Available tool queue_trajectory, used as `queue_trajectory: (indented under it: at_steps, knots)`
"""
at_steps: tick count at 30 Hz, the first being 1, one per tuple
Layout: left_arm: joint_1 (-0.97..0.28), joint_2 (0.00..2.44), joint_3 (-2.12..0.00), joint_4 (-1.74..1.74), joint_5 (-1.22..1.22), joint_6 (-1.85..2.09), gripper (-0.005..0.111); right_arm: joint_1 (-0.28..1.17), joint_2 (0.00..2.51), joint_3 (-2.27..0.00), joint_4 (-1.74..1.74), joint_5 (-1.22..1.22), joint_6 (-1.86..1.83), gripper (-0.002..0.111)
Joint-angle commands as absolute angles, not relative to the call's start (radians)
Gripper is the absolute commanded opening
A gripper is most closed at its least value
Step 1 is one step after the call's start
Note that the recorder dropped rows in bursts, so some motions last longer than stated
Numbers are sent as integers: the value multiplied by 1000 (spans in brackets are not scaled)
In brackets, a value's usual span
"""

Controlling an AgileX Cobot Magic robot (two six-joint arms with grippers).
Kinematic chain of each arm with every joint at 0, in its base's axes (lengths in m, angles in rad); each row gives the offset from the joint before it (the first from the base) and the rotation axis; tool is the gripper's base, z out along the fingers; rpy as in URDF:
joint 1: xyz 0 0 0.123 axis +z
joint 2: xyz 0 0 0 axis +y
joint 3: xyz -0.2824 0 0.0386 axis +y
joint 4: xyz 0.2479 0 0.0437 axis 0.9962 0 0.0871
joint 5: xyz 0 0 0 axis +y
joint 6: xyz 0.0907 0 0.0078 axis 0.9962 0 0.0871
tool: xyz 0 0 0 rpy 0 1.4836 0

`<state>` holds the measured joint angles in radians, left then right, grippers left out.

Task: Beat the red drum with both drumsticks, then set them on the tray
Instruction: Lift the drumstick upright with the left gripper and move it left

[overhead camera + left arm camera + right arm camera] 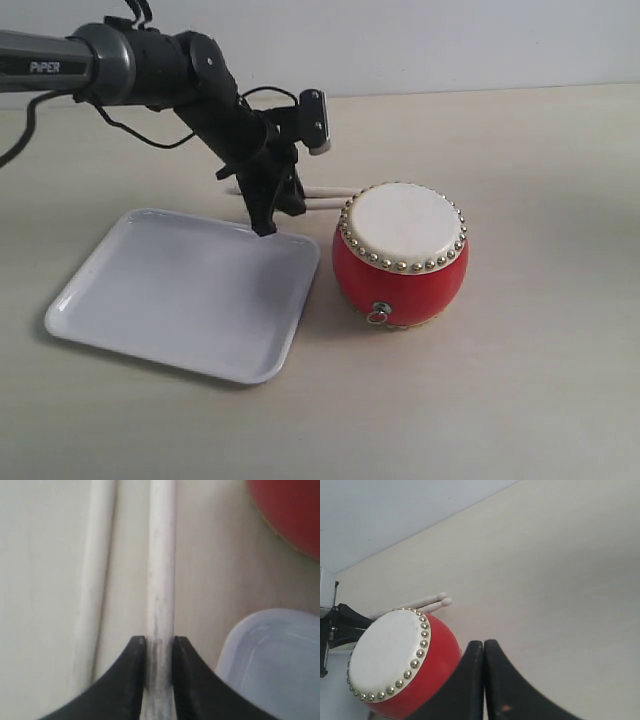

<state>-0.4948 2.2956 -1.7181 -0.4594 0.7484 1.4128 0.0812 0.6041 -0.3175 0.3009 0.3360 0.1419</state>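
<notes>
The red drum [400,255] with its cream skin stands on the table right of the white tray [150,300]. Two pale drumsticks [330,197] lie side by side on the table behind the drum. My left gripper [265,228] reaches down at the tray's far right corner. In the left wrist view its jaws [159,640] are shut on one drumstick [161,570], and the other drumstick [95,580] lies loose beside it. My right gripper [483,645] is shut with nothing in it, high above the table and away from the drum [395,665]. It is outside the exterior view.
The left arm [150,70] comes in from the upper left, over the table behind the tray. A tray corner [275,665] and the drum's red side [290,515] lie close to the held stick. Bare tabletop [540,380] spreads right of and in front of the drum.
</notes>
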Motion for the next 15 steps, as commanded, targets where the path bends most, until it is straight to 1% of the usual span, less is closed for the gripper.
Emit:
queue_trajectory:
  at_steps: [1,5,9,15]
  knots:
    - [-461,2217,-1723,-482,752,1408,0,82,605,-328,295,270,133,0]
    - [-432,2151,-1723,-525,785,1397,0,82,605,-328,295,258,133,0]
    - [-403,2066,-1723,-509,822,1203,0,82,605,-328,291,262,133,0]
    - [-300,1920,-1700,-521,966,993,0,82,677,-347,277,263,133,0]
